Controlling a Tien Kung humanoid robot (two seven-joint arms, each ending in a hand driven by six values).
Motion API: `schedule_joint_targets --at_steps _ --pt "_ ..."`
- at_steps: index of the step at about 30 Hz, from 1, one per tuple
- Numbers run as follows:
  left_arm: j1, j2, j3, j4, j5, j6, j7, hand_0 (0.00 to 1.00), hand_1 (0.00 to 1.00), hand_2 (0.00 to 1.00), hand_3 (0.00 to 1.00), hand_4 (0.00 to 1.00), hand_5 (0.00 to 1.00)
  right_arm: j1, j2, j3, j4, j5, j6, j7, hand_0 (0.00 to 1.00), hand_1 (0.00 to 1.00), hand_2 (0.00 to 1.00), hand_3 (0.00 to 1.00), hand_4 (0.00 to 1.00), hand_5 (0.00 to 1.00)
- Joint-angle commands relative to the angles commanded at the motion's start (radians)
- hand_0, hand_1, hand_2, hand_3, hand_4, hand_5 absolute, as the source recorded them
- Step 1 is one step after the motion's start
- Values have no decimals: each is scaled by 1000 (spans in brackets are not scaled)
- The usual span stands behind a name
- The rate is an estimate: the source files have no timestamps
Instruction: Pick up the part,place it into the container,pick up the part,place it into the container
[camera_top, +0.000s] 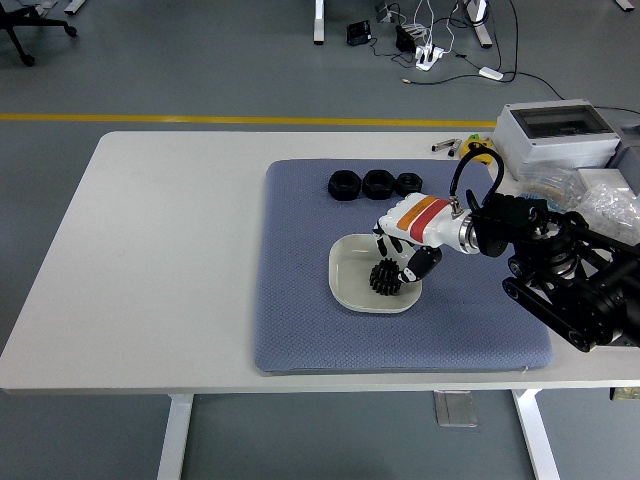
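- The right hand (404, 255) reached in from the right over a blue-grey mat (300, 300) on the white table (150, 250); its white casing with an orange and red stripe sat above black fingers (424, 262) that pointed down into a shallow cream container (345, 290).
- A black toothed part (385, 277), shaped like a small gear, lay in the container directly under the hand's fingertips; the fingers looked loosely spread and partly lifted, but whether they were touching the part could not be told.
- Beyond the hand, toward the far edge of the mat, three more black parts (376, 184) stood in a row, touching or nearly so, well apart from the container.
- To the hand's right and farther away sat a grey box (556, 137), a yellow object (481, 150) and clear bags (600, 200) at the table's edge; the left hand was out of view.
- Judgement on handling: the parts looked rigid, small and light, probably hard plastic, not fragile; the ridged rims should give fingers good purchase; a pinch across opposite sides of the outer rim from above seemed the sound hold.
- Judgement on risk: a part set on edge might roll; the close row left little finger room between neighbours.
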Motion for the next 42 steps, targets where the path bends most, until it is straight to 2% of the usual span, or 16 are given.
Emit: schedule_joint_targets --at_steps 9,16,20,27,28,33,34,39,40,42 --pt "5 1 -2 0 4 0 1 730 739 770 684 723 677 -6 -13 14 8 -13 22 2 121 347 429 498 864 275" --pt "9 2 -4 0 7 0 3 730 739 769 686 722 676 -24 -33 62 21 -8 35 6 118 346 428 496 865 282" --pt "9 3 -1 0 1 1 2 730 739 769 686 722 676 -55 -62 139 31 9 38 8 118 346 428 496 865 282" --pt "11 2 -7 0 10 0 3 730 739 769 686 722 675 -110 -99 313 55 156 27 7 119 352 430 498 859 296" --pt "10 1 -8 0 12 0 4 730 740 769 685 721 675 -115 -101 338 61 176 18 5 261 423 477 513 867 317" --pt "8 0 -3 0 2 1 1 730 740 769 685 721 675 -153 -115 409 97 335 -38 -27 261 423 477 513 867 317" --pt "8 0 -2 0 -1 2 0 730 740 769 684 721 676 -163 -118 416 107 380 -47 -38 509 573 637 557 907 416" --pt "5 -2 5 1 -12 4 -3 730 740 769 684 721 676 -215 -132 432 173 588 -71 -92 509 573 637 557 907 416" --pt "5 -2 5 1 -12 4 -3 730 740 770 684 720 675 -226 -134 434 186 633 -70 -103 767 726 786 745 998 587" --pt "5 -3 5 1 -12 4 -2 730 740 770 684 720 675 -255 -138 438 217 718 -66 -131 767 726 786 745 998 587"
